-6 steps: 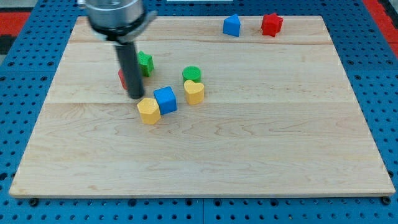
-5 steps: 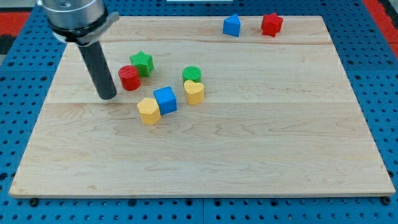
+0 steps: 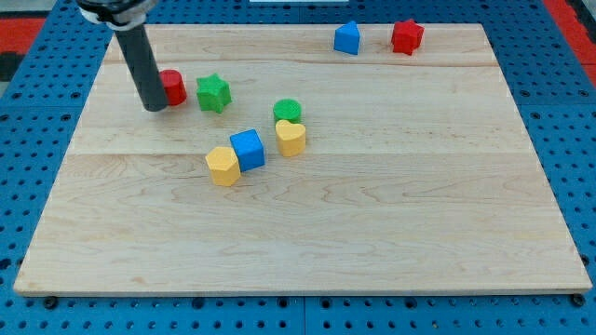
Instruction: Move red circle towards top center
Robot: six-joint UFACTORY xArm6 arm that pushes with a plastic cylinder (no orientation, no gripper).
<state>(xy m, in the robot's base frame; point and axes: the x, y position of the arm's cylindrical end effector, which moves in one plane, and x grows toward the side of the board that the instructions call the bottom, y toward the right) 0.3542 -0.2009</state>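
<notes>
My tip [image 3: 154, 107] rested on the wooden tabletop [image 3: 372, 214] against the view's left side of the red circle [image 3: 172, 87], which sat in the upper left, beside the green star [image 3: 213, 93]. The rod carried no end effector to open or close.

My tip [image 3: 154, 107] sits on the bench [image 3: 391, 223] at the view's upper left, touching the left side of the red circle [image 3: 172, 87], which the rod partly hides. Just right of that is the green star [image 3: 213, 93]. Further right and lower lies the green circle [image 3: 288, 111], touching the yellow heart [image 3: 291, 138] below it. Below and right of my tip, the blue cube [image 3: 247, 149] touches a yellow block [image 3: 223, 166]. Far right, near the top edge, stand a blue block [image 3: 347, 38] and the red star [image 3: 406, 36].
</notes>
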